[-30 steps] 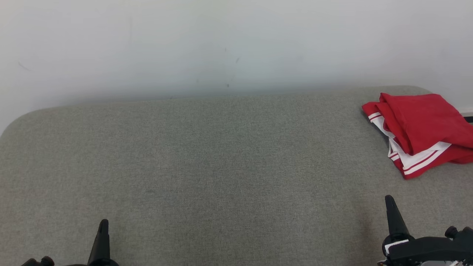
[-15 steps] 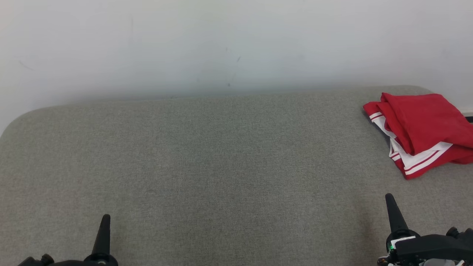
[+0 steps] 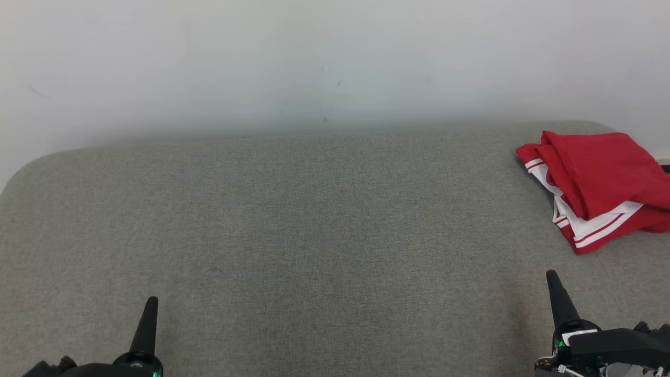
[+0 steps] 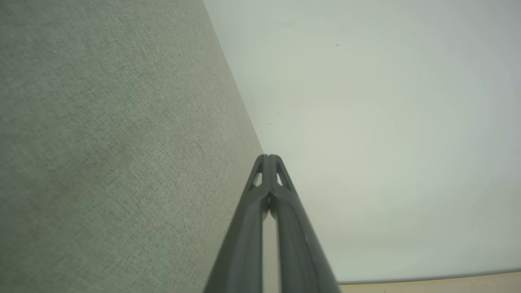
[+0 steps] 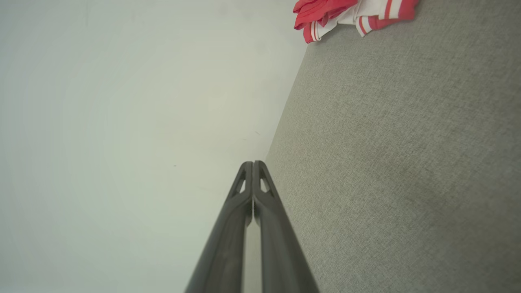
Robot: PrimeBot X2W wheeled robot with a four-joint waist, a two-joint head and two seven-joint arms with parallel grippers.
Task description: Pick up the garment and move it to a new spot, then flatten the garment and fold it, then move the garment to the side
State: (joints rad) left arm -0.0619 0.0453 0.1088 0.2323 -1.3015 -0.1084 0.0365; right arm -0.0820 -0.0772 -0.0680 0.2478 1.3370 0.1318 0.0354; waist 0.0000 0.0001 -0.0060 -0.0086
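Observation:
The garment (image 3: 596, 183) is red with white stripes and lies folded in a small stack at the far right of the grey fabric surface (image 3: 314, 220). It also shows at the top of the right wrist view as the garment (image 5: 350, 14). My left gripper (image 3: 152, 301) is at the lower left, shut and empty, its tips meeting in the left wrist view (image 4: 268, 156). At the lower right, well in front of the garment, stands my right gripper (image 3: 550, 275), likewise shut with nothing in it (image 5: 253, 163).
A pale wall (image 3: 314, 63) rises right behind the surface's far edge. The surface has rounded corners at the far left and far right. A dark object (image 3: 665, 168) peeks out behind the garment at the right edge.
Both grippers have crept a little forward, the left one more. The garment lies as before.

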